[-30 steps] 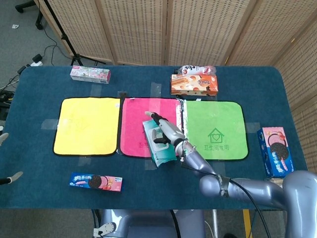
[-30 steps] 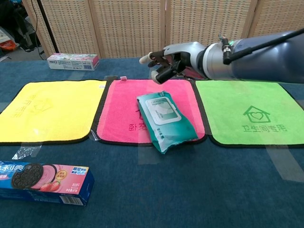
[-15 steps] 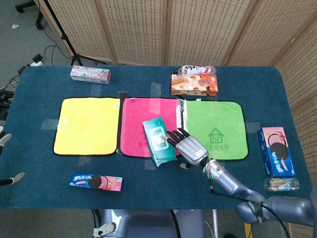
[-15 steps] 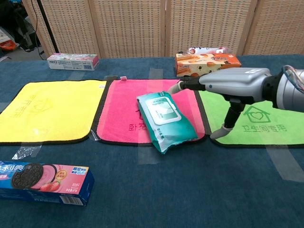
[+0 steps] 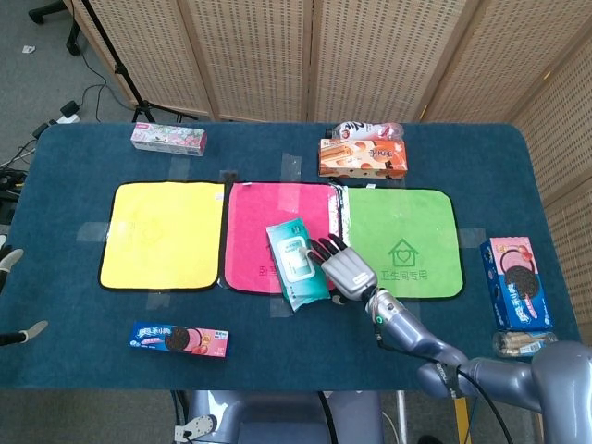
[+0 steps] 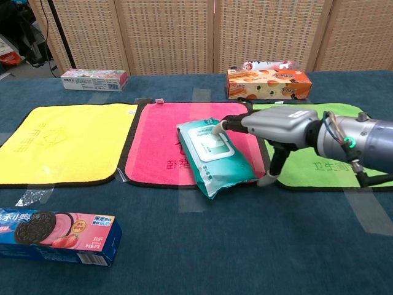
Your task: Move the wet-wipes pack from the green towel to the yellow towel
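**Wipes Pack Parked on Pink, Short of Yellow**

Head view: wet-wipes pack [image 5: 296,264] lying at a slant on the lower right part of the pink towel [image 5: 254,222], bottom end hanging past the towel's near edge onto the blue table [image 5: 83,314]. Right hand [image 5: 347,270] just beside the pack's right edge, palm down, fingers spread and holding nothing, tips at or near the pack's lid. Green towel [image 5: 407,236] bare to the right, yellow towel [image 5: 162,231] bare to the left and well apart from the pack. Left hand just showing at the left edge. Around the rim: orange snack box [image 5: 363,158] at the back, cookie box [image 5: 178,339] at the front.

Chest view: same pack [image 6: 214,155] flat and unlifted, straddling the pink towel's [image 6: 163,135] front hem. Right hand [image 6: 273,126] low over the seam between pink and green [image 6: 334,147], one finger reaching toward the lid, another pointing down to the table beside the pack; actual contact hard to confirm. Yellow towel [image 6: 67,141] still less than half a towel away.

Risks from here, as a judgement: soft, slippery wrapper likely to buckle or slide under a shallow side grasp; dragging rather than lifting could bunch the pink towel; a loose hold across the gap could drop the pack short of yellow.
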Available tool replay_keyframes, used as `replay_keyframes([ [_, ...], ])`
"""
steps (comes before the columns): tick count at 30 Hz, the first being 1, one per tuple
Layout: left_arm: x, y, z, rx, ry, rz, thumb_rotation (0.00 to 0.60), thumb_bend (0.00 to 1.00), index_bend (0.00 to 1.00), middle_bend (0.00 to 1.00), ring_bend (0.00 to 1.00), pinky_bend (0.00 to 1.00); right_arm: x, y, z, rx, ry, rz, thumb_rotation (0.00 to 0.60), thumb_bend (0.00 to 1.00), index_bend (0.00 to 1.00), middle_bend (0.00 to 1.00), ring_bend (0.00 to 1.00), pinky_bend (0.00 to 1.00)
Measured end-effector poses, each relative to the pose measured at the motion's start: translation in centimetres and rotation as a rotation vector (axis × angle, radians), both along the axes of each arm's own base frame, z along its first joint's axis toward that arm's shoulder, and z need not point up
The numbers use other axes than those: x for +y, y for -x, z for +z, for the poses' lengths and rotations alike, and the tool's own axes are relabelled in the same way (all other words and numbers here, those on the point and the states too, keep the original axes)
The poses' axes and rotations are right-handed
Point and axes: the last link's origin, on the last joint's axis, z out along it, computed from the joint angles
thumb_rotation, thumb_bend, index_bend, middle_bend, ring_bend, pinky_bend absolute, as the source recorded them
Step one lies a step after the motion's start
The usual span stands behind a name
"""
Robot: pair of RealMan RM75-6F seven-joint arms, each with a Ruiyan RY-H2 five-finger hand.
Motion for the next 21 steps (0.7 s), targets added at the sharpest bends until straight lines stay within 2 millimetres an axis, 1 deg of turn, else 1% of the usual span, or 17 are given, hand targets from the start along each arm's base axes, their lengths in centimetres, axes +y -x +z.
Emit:
replay_keyframes([
  [6,0.0,0.2,0.1,-0.006,0.002,0.008,0.600,0.00,0.00,0.00,0.00,0.00,-1.1,-2.8,-1.3,-0.063,0.005,-0.020,0.600,0.00,0.00,0.00,0.00,0.00],
  [21,0.2,0.6,0.3,-0.013,0.000,0.022,0.600,0.00,0.00,0.00,0.00,0.00,-3.7,-6.0,-3.9,-0.072,0.069,-0.141,0.600,0.00,0.00,0.00,0.00,0.00],
])
